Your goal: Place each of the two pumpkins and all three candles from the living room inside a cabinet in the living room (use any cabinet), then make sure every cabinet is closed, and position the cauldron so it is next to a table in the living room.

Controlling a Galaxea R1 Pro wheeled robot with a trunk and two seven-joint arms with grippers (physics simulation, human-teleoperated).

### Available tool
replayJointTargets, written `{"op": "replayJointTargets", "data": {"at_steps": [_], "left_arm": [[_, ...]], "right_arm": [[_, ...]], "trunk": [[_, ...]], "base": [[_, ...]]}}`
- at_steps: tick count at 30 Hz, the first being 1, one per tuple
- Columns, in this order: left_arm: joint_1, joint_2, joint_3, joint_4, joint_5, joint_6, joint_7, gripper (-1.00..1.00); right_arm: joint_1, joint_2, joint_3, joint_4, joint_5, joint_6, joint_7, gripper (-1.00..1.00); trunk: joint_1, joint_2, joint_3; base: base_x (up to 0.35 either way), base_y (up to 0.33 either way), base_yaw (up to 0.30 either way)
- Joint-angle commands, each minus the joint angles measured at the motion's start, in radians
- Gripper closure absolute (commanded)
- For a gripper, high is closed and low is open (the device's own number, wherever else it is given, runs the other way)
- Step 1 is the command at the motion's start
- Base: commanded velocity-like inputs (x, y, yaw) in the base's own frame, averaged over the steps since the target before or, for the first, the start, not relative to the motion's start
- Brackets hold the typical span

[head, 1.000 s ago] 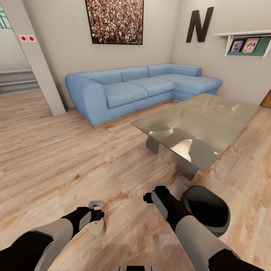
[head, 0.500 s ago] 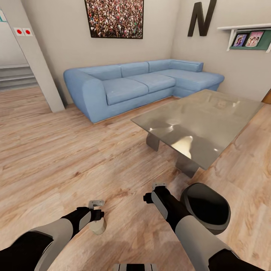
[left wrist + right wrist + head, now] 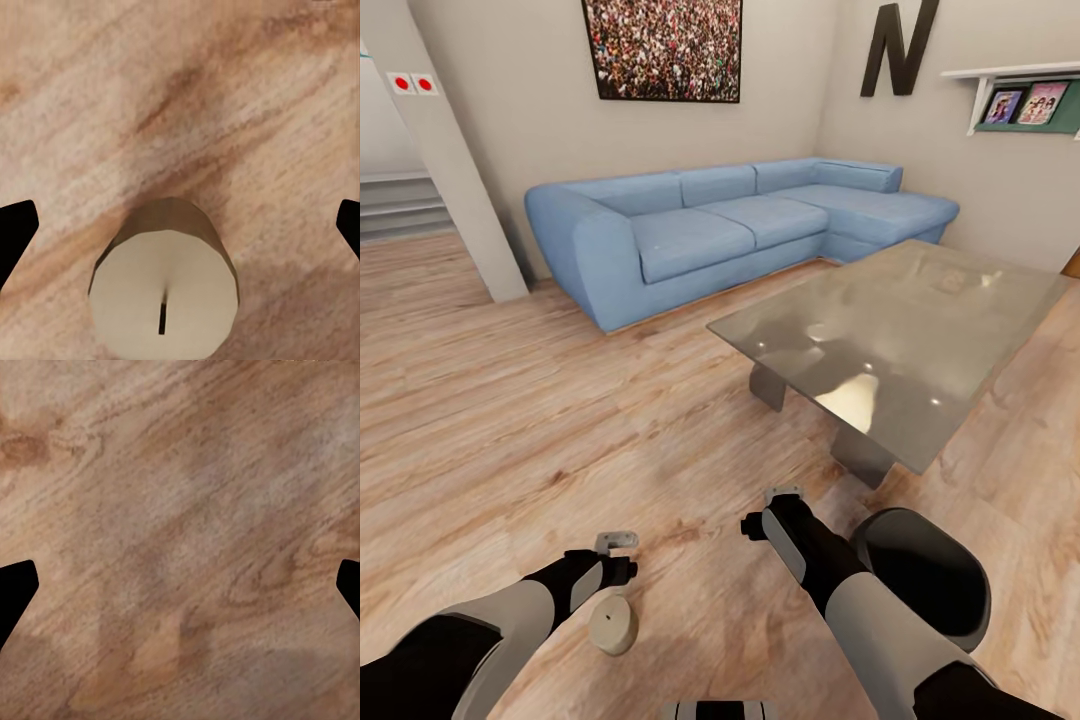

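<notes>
An off-white candle (image 3: 613,625) stands upright on the wood floor, just below and nearer to me than my left gripper (image 3: 617,546). In the left wrist view the candle (image 3: 163,289) shows its flat top and dark wick, and my left gripper (image 3: 180,225) is open, fingertips (image 3: 15,232) spread wide and touching nothing. My right gripper (image 3: 782,495) hangs over bare floor; the right wrist view has it (image 3: 180,589) open and empty. The black cauldron (image 3: 925,580) sits on the floor by my right forearm, close to the glass table (image 3: 880,340). Pumpkins and cabinet are out of view.
A blue corner sofa (image 3: 710,230) stands along the far walls behind the glass table. A grey pillar (image 3: 445,160) rises at the left with steps (image 3: 400,205) beyond it. Open wood floor spreads across the left and middle.
The candle now sits lower in the head view, further from my left gripper, showing its top face. The camera has shifted a little; both arms look unmoved.
</notes>
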Motion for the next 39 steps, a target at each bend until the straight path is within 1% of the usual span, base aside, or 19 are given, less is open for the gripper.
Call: {"op": "replayJointTargets", "data": {"at_steps": [1, 23, 31, 39], "left_arm": [[0.000, 0.000, -0.008, -0.002, 0.010, 0.006, 0.003, -1.00], [0.000, -0.001, -0.009, -0.002, 0.008, 0.007, 0.003, -1.00], [0.000, -0.001, -0.009, -0.002, 0.007, 0.007, 0.043, -1.00], [0.000, 0.000, -0.009, -0.002, 0.007, 0.007, 0.046, -1.00]], "right_arm": [[-0.001, 0.000, 0.002, -0.001, -0.009, 0.002, -0.009, -1.00], [-0.001, 0.000, 0.002, 0.000, -0.009, 0.002, -0.009, -1.00], [-0.001, 0.000, 0.002, 0.000, -0.009, 0.002, -0.009, -1.00], [-0.001, 0.000, 0.002, 0.000, -0.009, 0.002, -0.009, -1.00]], "trunk": [[0.000, 0.000, -0.001], [0.010, -0.005, -0.086], [0.013, -0.007, -0.117], [0.017, -0.009, -0.148]], "base": [[0.018, 0.000, 0.000], [0.001, 0.000, 0.000], [0.000, 0.000, 0.000], [0.000, 0.000, 0.000]]}}
